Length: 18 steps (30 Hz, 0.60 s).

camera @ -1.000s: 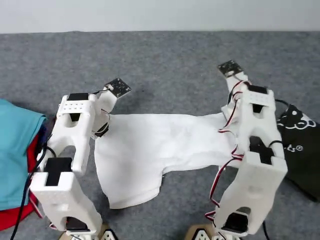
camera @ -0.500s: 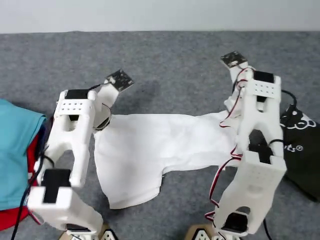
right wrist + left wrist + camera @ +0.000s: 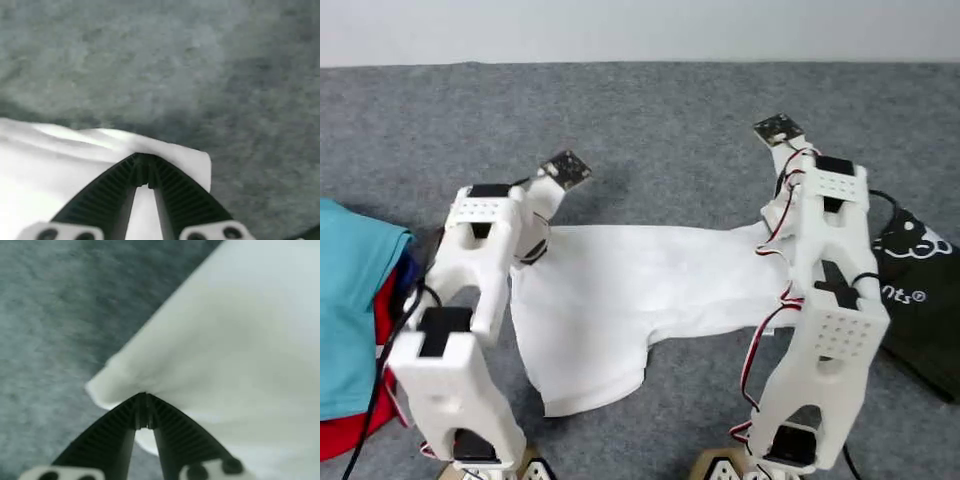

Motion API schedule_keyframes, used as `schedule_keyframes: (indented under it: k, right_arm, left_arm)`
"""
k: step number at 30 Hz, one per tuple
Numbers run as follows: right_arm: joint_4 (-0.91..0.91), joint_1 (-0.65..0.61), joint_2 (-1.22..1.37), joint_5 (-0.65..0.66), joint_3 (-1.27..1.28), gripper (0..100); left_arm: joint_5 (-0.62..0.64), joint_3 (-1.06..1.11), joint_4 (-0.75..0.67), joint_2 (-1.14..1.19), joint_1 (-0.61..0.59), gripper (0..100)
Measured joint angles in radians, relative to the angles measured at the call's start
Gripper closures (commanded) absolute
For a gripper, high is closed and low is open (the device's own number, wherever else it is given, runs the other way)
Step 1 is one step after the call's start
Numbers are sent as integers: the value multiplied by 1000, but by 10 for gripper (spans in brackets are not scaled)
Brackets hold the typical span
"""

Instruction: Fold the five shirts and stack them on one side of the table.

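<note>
White shirt (image 3: 620,300) lies spread across the middle of the grey table (image 3: 660,130), right between the two arms, its far edge drawn fairly straight and its near part sagging into a loose flap toward the bases. The left pincer (image 3: 143,412) is nipped tight on the cloth just in from one far corner. The right pincer (image 3: 145,172) is clamped the same way at the other far corner, and both wrist views show fabric caught between fingers closed to a sliver. By the look of it this is light, limp stuff with no stiffness at all: it will drape, trail and wrinkle wherever it isn't held, and the fuzzy table surface may well drag at it. The corners are the sensible hold, and a pinch this shallow could let the hem slide out, so both ends probably want to travel together with the edge taut. On storage there are just piles on the cloth-covered top. A teal shirt (image 3: 350,290) sits over a red shirt (image 3: 345,435) at the left edge, and a black shirt (image 3: 920,310) with white print lies beside the right arm — I can't tell which is the finished stack.
</note>
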Motion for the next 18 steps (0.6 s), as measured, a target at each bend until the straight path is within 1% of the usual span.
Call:
schedule_keyframes:
  k: [5, 8, 13, 18]
  right_arm:
    - [8, 25, 8, -2, -57, 988]
    - [38, 31, 8, -2, -101, 988]
    - [149, 28, -17, -5, -166, 988]
    - [272, -26, -77, -3, -181, 988]
  left_arm:
    - [3, -161, 69, 100, -78, 994]
    - [6, -201, 107, 106, -103, 994]
    - [6, -209, 176, 61, -89, 994]
    - [2, -209, 201, -60, -11, 994]
